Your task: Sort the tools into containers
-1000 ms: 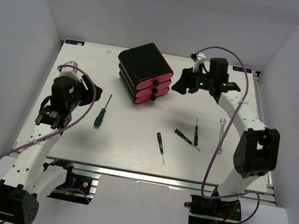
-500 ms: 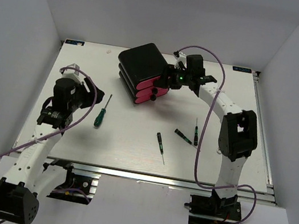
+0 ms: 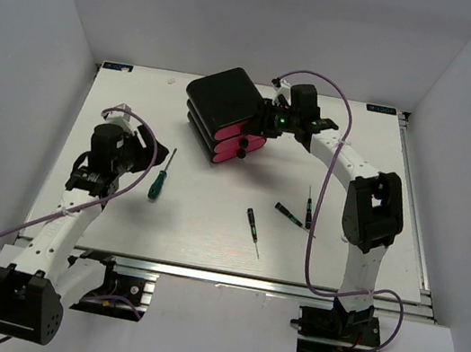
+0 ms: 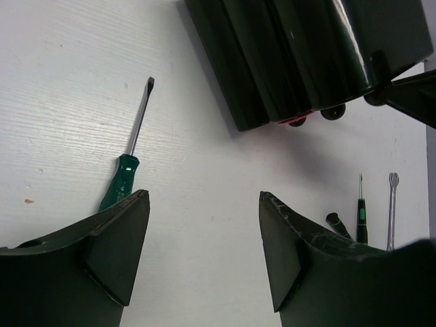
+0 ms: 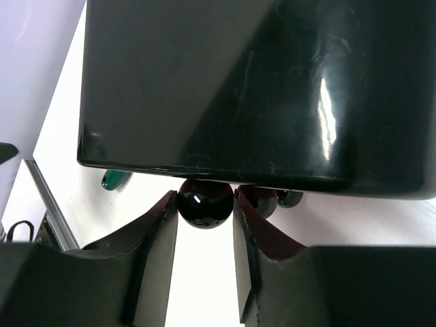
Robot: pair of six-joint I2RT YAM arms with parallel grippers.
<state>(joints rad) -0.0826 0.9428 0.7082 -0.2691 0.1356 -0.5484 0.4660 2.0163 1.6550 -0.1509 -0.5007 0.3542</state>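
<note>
The black casing [image 3: 227, 97] with three pink drawers [image 3: 234, 132] stands at the back centre. My right gripper [image 3: 261, 123] is at the drawer fronts. In the right wrist view it [image 5: 204, 197] is shut on a round black knob [image 5: 203, 210], apparently the top drawer's. My left gripper [image 3: 146, 153] is open and empty above the table, just left of the green-handled screwdriver [image 3: 159, 181], which also shows in the left wrist view [image 4: 126, 170]. Three thin precision screwdrivers [image 3: 251, 223] [image 3: 288, 214] [image 3: 308, 209] lie at centre right. The silver wrench [image 4: 392, 204] shows only in the left wrist view.
The right arm's upper link [image 3: 374, 210] stands over the table's right part and hides the wrench from above. Two more knobs [image 5: 262, 201] sit beside the gripped one. White walls close the table at left, back and right.
My right arm has swung left from the back right to the drawer fronts and its fingers now sit around a knob. My left gripper has shifted slightly right, toward the green screwdriver.
</note>
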